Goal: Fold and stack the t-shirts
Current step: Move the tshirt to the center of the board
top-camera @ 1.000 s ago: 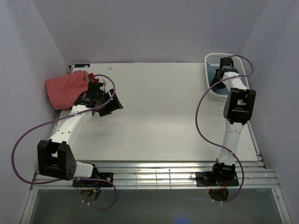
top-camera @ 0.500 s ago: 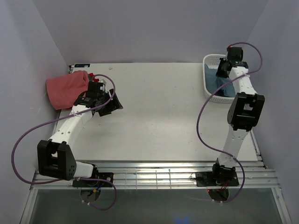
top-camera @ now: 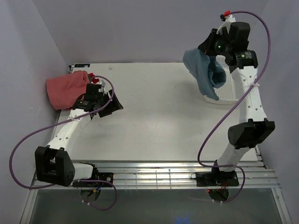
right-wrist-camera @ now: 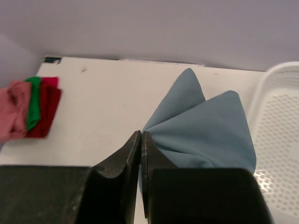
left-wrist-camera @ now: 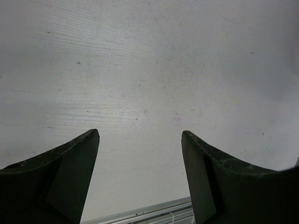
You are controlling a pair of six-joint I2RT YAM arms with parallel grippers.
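Note:
My right gripper (top-camera: 203, 49) is raised high over the table's back right, shut on a fold of the dusty teal-blue t-shirt (top-camera: 204, 74), which hangs bunched below it. In the right wrist view the closed fingertips (right-wrist-camera: 141, 135) pinch the blue cloth (right-wrist-camera: 205, 133). At the back left lies the pile of folded t-shirts, salmon-pink on top (top-camera: 65, 88); its pink, green and red layers (right-wrist-camera: 30, 109) show from the right wrist. My left gripper (top-camera: 113, 103) hovers just right of that pile, open, with only bare table (left-wrist-camera: 140, 70) between its fingers (left-wrist-camera: 74, 158).
The white mesh basket (top-camera: 230, 92) stands at the back right edge, partly behind the hanging shirt; its rim (right-wrist-camera: 280, 116) shows in the right wrist view. Purple cables loop off both arms. Grey walls enclose the table on three sides.
The right gripper closed inside the basket and rose up and leftward, pulling the blue t-shirt out with it. The left arm barely moved.

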